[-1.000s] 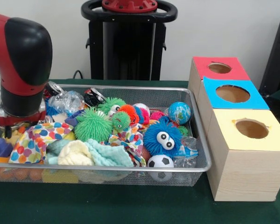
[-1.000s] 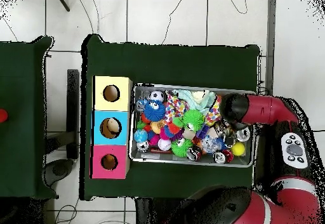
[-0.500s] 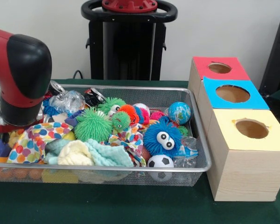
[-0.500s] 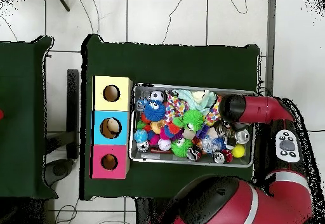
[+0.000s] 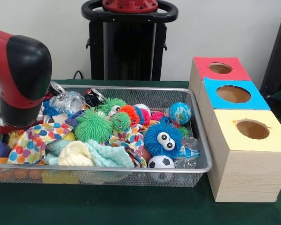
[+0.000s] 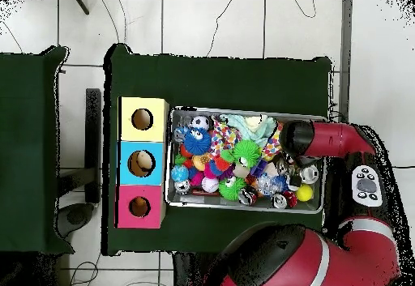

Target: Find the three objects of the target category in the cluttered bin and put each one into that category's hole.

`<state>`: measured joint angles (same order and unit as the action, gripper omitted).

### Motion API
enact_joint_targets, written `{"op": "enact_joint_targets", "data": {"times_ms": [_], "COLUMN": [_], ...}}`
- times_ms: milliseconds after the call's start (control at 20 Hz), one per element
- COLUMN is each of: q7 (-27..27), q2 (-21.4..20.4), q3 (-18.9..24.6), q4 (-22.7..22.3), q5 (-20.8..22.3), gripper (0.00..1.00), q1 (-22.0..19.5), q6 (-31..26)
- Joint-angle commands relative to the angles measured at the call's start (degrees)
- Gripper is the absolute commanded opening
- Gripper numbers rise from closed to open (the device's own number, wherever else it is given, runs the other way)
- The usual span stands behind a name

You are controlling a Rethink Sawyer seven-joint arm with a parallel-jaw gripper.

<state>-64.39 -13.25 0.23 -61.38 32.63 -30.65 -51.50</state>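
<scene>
The wire mesh bin [image 5: 131, 169] is full of toys and cloths; it also shows in the overhead view [image 6: 243, 208]. One crushed can with a silver round end [image 5: 56, 87] lies at the bin's far left corner. A black-sided can [image 5: 94, 96] lies beside it, against the far wall. In the overhead view a silver can end [image 6: 310, 172] shows near the arm. The red-topped box's hole [image 5: 220, 68] is the farthest of three; it also shows in the overhead view [image 6: 139, 207]. My arm's black wrist [image 5: 21, 84] hangs over the bin's left end. The gripper below it is hidden.
The blue-topped box [image 5: 233, 93] and the yellow-topped box [image 5: 252, 129] stand in a row with the red one, right of the bin. Green spiky balls [image 5: 92, 125], a blue fuzzy ball with eyes [image 5: 163, 138], a small football [image 5: 160, 162] and a spotted cloth [image 5: 35, 140] fill the bin.
A second ago the wrist stood a little differently over the bin's left end, and the arm's elbow has swung. In the last half second nothing has moved.
</scene>
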Motion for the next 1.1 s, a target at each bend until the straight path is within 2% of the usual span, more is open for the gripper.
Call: {"op": "enact_joint_targets", "data": {"times_ms": [50, 100, 850, 1000, 1100], "q7": [-1.26, -1.1, -0.04, 0.65, 3.07], "q2": [6.76, 6.67, 6.85, 4.59, 1.22], "q3": [1.73, 1.78, 2.71, 4.0, 5.47], "q4": [0.09, 0.02, 0.51, -2.7, -6.53], "q5": [0.37, 0.3, -0.33, -0.62, -1.37], "gripper": [1.0, 0.0, 0.0, 0.0, 0.0], "q1": [-1.41, -1.49, -1.57, -3.05, -4.78], "q6": [-2.4, -2.51, -3.41, 1.42, 3.64]}}
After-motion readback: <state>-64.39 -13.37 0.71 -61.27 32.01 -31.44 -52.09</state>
